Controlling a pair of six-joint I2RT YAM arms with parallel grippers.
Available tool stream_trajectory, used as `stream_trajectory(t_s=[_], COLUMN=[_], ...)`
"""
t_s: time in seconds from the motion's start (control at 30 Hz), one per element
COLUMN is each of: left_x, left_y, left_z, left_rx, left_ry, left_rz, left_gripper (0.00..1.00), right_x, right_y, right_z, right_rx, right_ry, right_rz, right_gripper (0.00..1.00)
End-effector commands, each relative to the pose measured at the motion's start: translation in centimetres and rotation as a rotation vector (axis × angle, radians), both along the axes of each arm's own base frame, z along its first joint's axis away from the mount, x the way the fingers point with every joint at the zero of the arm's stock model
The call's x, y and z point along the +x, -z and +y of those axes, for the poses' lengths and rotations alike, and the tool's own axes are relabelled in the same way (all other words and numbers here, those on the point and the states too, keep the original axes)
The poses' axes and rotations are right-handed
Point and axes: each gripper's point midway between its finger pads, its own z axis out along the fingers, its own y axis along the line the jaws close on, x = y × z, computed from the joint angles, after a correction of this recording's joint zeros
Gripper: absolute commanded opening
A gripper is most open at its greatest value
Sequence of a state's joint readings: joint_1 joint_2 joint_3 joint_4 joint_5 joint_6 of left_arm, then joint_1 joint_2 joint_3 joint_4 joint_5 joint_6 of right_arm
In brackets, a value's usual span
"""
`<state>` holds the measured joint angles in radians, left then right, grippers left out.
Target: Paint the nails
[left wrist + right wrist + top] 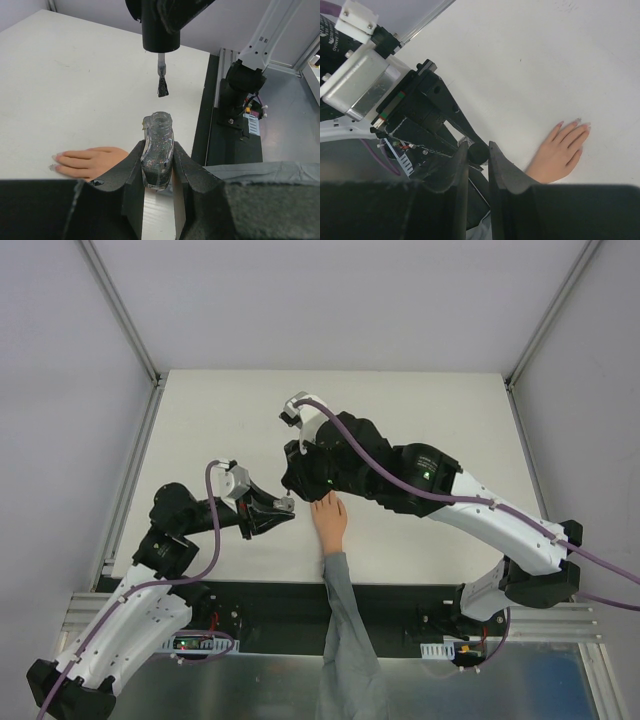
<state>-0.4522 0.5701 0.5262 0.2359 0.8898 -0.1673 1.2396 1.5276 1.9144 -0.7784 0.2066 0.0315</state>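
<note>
The peach mannequin hand (330,523) with a grey sleeve (345,640) lies flat on the white table, fingers pointing away from the arms. Its nails (577,121) show as faint pale tips, also visible as nails (54,157) in the left wrist view. My left gripper (157,149) is shut on a small glass bottle (158,127) of dark glittery polish, held upright just left of the hand. My right gripper (478,146) is shut on the black brush cap (480,153). The dark wet brush (162,87) hangs a little above the bottle's open neck.
A black base plate (400,605) runs along the table's near edge under the sleeve. Metal frame rails (125,310) border the table left and right. The right arm's base and cables (242,85) stand at the near right.
</note>
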Motion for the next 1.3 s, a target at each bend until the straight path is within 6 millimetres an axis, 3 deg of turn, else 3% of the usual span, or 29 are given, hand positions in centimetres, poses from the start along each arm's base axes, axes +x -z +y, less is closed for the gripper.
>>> stream_trajectory(t_s=[0.0, 0.57, 1.27], left_x=[-0.5, -0.7, -0.6], left_y=[-1.3, -1.6, -1.6], left_z=[-0.3, -0.2, -0.1], left_rx=[-0.023, -0.031, -0.033], left_ry=[0.041, 0.035, 0.029], left_rz=[-0.075, -0.086, -0.085], left_gripper=[0.00, 0.00, 0.00], right_x=[-0.4, -0.1, -0.5], right_y=[-2.3, -0.2, 0.9], right_z=[0.6, 1.2, 1.6], right_rx=[0.081, 0.041, 0.036], right_ry=[-0.033, -0.020, -0.041], right_rz=[-0.023, -0.005, 0.022], right_gripper=[0.00, 0.00, 0.00])
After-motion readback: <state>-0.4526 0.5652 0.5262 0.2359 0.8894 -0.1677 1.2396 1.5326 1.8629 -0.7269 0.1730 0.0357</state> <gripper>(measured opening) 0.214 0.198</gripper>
